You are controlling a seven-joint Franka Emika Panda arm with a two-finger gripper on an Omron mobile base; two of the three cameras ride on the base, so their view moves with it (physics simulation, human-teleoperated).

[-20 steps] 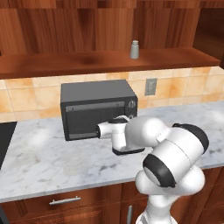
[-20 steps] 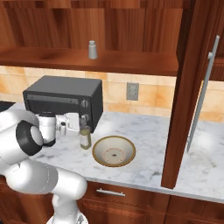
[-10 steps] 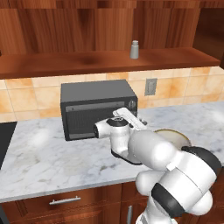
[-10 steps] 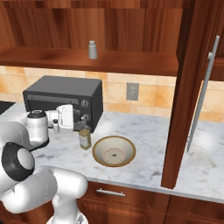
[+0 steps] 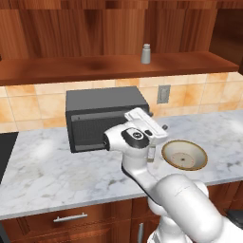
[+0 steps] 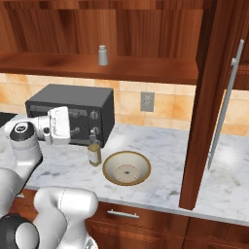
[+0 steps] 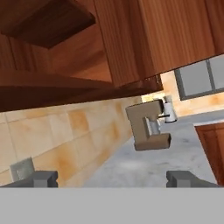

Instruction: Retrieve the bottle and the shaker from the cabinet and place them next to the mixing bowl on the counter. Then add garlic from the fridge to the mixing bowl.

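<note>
The slim glass bottle (image 6: 94,151) stands upright on the marble counter (image 6: 165,151), just left of the tan mixing bowl (image 6: 127,168). In the left base view the bowl (image 5: 184,154) lies right of my hand, and a sliver of the bottle (image 5: 151,154) shows below it. My gripper (image 6: 73,127) hovers left of and above the bottle, apart from it, in front of the microwave. It is open, the fingertips (image 7: 39,178) wide apart around my gripper (image 7: 111,179) with nothing between them. The grey shaker (image 5: 145,53) stands on the cabinet shelf (image 5: 95,66); the right base view shows this shaker (image 6: 103,55) too.
A black microwave (image 5: 104,118) sits against the tiled wall behind my hand (image 5: 159,128). A wall outlet (image 6: 147,101) is beside it. A tall wooden panel with a long metal handle (image 6: 226,102) rises at the right. A coffee machine (image 7: 148,124) stands far along the counter.
The jaws are wide apart, and the bottle still stands alone by the bowl. My hand has drawn back and up from it.
</note>
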